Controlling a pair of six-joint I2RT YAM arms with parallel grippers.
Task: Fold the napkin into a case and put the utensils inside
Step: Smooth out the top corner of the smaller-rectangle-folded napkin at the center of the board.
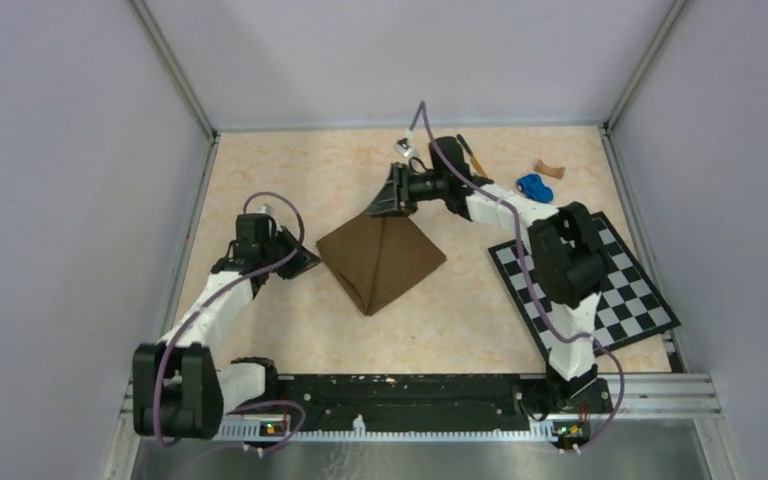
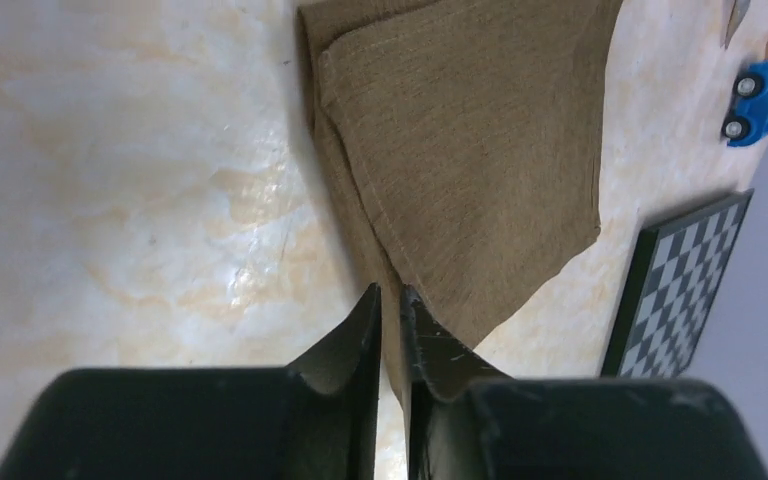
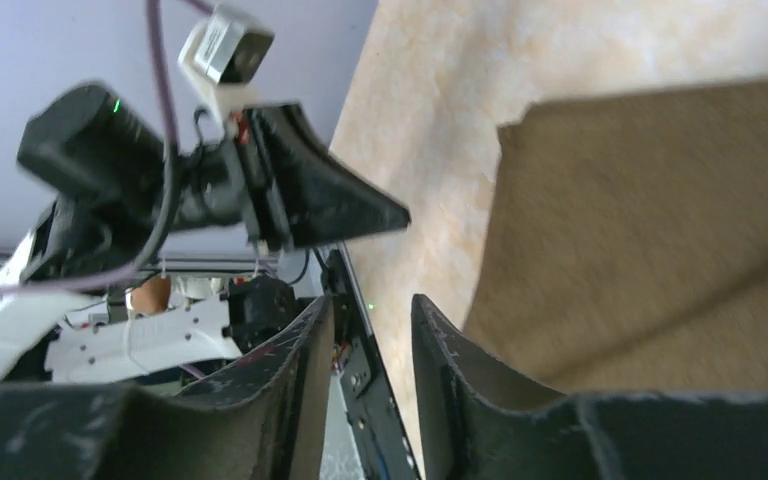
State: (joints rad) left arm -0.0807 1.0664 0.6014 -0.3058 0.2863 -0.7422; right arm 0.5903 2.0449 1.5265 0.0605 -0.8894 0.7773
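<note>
The dark brown napkin (image 1: 380, 257) lies partly folded in the middle of the table, with a raised crease down its middle. My left gripper (image 1: 307, 262) is at its left corner. In the left wrist view the fingers (image 2: 391, 290) are shut and empty above the napkin. My right gripper (image 1: 379, 205) is at the napkin's far corner. In the right wrist view it (image 3: 370, 300) is open and empty, with the napkin (image 3: 650, 240) beside its right finger. The knife (image 1: 476, 162) with its yellow handle lies behind the right arm. The fork is hidden.
A blue toy car (image 1: 533, 186) and a small tan object (image 1: 550, 170) lie at the back right. The car also shows in the left wrist view (image 2: 753, 100). The checkered board (image 1: 610, 290) lies at the right, under the right arm. Walls enclose the table.
</note>
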